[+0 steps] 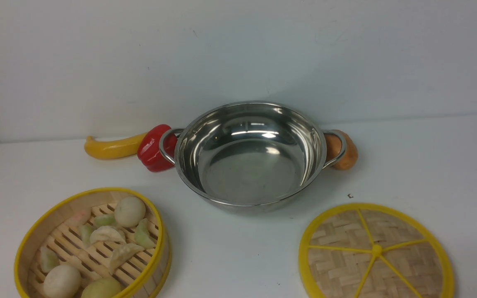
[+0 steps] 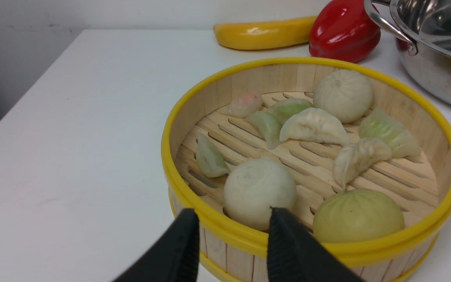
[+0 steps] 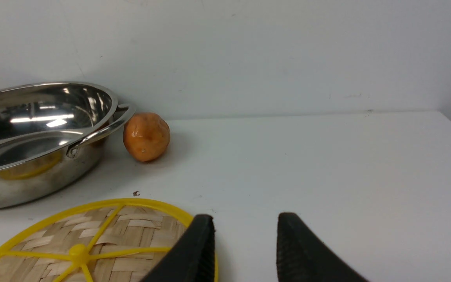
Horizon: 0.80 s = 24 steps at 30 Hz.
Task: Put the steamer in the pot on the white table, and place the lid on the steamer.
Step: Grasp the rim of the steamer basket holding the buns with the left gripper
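1 white table (image 1: 230, 256) carries 1 shiny, empty pot (image 1: 249, 174) beyond both claws. 1 flat woven lid (image 3: 131, 231) lies at the spread right claw (image 3: 246, 215). 1 yellow-rimmed steamer (image 2: 225, 90), holding 3 buns (image 2: 258, 192), has its rim just beyond the parted left claw (image 2: 233, 211).

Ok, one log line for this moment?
steamer: on table; pot: empty; lid: on table; left end effector: open; right end effector: open
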### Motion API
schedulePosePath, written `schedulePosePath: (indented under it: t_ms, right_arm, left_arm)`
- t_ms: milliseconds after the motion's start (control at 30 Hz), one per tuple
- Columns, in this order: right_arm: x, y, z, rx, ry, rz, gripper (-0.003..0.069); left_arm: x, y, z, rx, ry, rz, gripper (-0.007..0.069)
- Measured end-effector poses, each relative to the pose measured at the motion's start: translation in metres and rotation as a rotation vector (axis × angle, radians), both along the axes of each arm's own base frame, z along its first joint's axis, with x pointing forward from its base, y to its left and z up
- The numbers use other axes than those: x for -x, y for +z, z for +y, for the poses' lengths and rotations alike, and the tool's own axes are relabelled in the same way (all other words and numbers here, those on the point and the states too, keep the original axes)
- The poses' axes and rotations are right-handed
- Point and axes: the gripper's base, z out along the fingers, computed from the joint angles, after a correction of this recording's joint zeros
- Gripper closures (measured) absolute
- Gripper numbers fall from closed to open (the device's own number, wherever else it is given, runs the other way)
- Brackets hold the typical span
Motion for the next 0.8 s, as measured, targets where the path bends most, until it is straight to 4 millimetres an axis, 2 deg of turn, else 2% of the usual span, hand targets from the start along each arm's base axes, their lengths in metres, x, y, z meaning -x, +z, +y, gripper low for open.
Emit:
schedulePosePath:
  t_ms: [567,700,800]
  right_arm:
    - [0.0,0.0,0.0,0.0,0.0,0.0,0.0416]
    - [0.0,0.0,0.0,0.0,0.0,0.0,0.0416]
    - [0.0,0.0,0.0,0.0,0.0,0.0,0.0416]
  left_arm:
    - [-0.001,0.003,0.0,-0.015,0.001,-0.029,0.0383]
    - [-0.003,0.016,-0.001,0.176,0.023,-0.203,0.0383]
    - [-0.004,0.023,-0.001,0.257,0.033,-0.289,0.0383]
